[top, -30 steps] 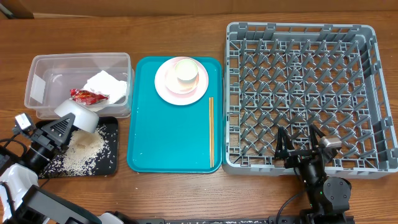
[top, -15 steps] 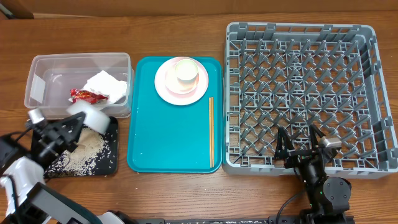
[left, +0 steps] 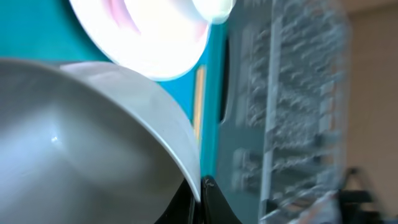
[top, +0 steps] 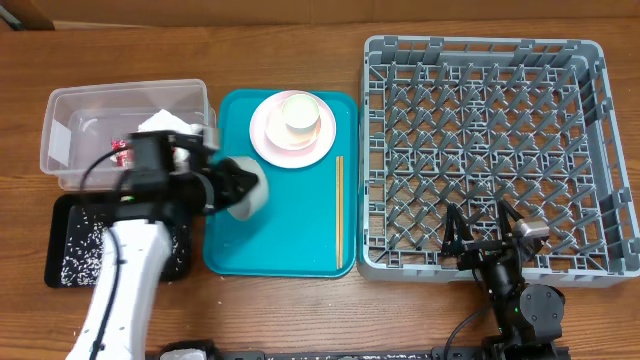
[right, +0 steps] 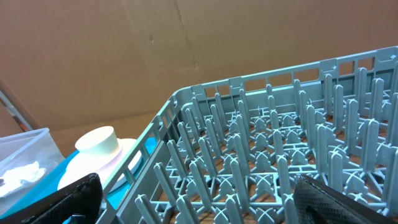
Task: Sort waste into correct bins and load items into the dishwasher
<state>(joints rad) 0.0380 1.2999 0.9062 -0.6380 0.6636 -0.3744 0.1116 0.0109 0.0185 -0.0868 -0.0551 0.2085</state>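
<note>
My left gripper [top: 232, 186] is shut on the rim of the pale grey-green bowl [top: 250, 190] and holds it tilted over the left part of the teal tray. In the left wrist view the bowl [left: 93, 137] fills the lower left of the frame, its rim pinched between my fingers [left: 199, 190]. The pink plate [top: 272, 140] with a white cup [top: 298, 112] sits at the tray's back. Chopsticks [top: 339, 210] lie along its right edge. The napkin [top: 165, 125] and red wrapper [top: 120, 148] lie in the clear tub [top: 60, 110]. Rice [top: 75, 255] is scattered in the black tray [top: 55, 215]. My right gripper [top: 480, 236] is open at the front edge of the grey dish rack [top: 480, 130].
The teal tray [top: 290, 240] lies between the tub and the rack. The right wrist view shows the rack's pegs [right: 280, 137] close ahead, with the cup [right: 99, 140] and tub [right: 18, 155] beyond to the left. Bare wooden table surrounds everything.
My left arm has swung right from over the black tray to over the teal tray, carrying the bowl. Rice stays on the black tray. The right arm has not moved.
</note>
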